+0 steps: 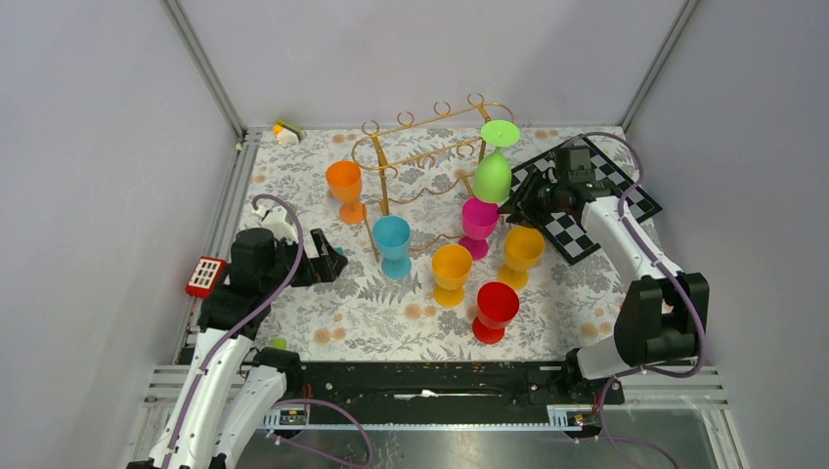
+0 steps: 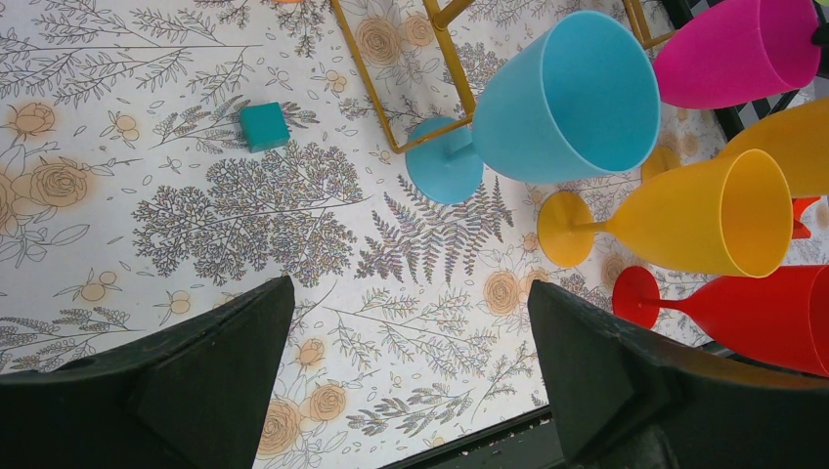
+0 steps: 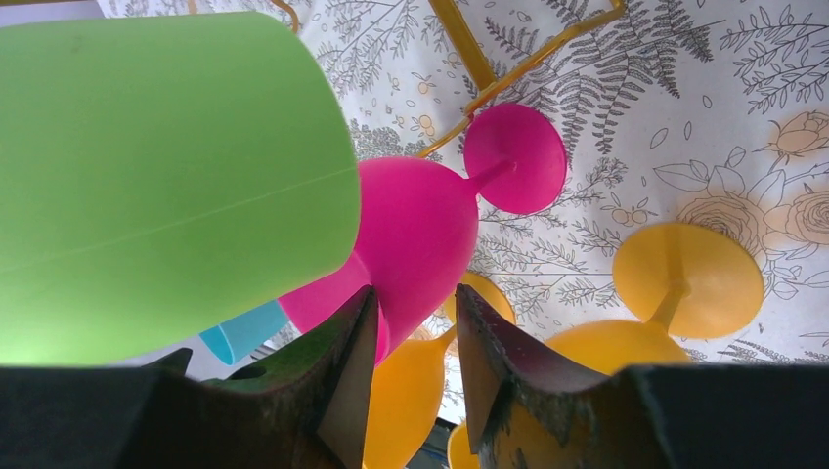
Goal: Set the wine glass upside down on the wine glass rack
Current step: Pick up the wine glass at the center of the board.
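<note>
The green wine glass (image 1: 494, 176) looks hung upside down at the two o'clock end of the wine glass rack (image 1: 381, 181). I think it's light, stiff, slippery plastic, best held by its thin stem. My right gripper (image 3: 415, 298) waits beside it, fingers slightly apart and empty. My left gripper (image 2: 411, 288) is wide apart.

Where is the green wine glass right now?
Top view: the green wine glass is upside down, foot up, at the right end of the gold rack, next to the pink glass.
</note>
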Available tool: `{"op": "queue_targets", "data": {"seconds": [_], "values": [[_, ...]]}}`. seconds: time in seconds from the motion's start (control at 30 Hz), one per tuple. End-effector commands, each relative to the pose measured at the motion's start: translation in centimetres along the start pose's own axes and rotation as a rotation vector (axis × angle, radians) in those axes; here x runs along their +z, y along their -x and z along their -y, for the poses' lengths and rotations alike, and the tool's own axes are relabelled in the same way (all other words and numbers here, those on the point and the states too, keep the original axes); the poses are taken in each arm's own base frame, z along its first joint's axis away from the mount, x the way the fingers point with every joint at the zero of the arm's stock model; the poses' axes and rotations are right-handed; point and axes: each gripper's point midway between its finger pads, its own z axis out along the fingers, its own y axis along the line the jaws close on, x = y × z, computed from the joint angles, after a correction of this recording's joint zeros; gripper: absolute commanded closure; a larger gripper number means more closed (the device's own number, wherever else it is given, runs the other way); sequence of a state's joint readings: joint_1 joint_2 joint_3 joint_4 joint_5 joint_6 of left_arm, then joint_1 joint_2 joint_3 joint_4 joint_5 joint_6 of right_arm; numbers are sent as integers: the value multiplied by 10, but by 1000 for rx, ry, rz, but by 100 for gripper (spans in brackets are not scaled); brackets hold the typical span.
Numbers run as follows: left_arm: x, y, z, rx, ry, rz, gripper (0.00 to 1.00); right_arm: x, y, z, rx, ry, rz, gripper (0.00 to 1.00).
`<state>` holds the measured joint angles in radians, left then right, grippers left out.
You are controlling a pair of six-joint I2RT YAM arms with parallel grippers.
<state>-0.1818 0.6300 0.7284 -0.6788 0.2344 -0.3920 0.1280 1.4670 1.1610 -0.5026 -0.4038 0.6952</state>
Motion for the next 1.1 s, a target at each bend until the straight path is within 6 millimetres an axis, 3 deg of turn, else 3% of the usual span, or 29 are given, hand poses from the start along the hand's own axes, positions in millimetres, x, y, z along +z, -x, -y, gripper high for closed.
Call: {"op": "queue_targets", "data": {"seconds": [0.0,0.2,0.7,0.9,1.07], "values": [[0,13,5,25,-25,54,1,6,2,0,-17,11,-18,58],[-1,13,5,23,-18,60,1,13,1,-1,-1,22,-42,59],[-1,13,5,22,-18,58,1,3,7,11,-60,-76,-11,81],[0,13,5,22,-20,57,1,4,6,7,-61,-59,-27,100],[0,13,5,22,-22,56,1,4,6,8,-61,-63,-28,100]]}}
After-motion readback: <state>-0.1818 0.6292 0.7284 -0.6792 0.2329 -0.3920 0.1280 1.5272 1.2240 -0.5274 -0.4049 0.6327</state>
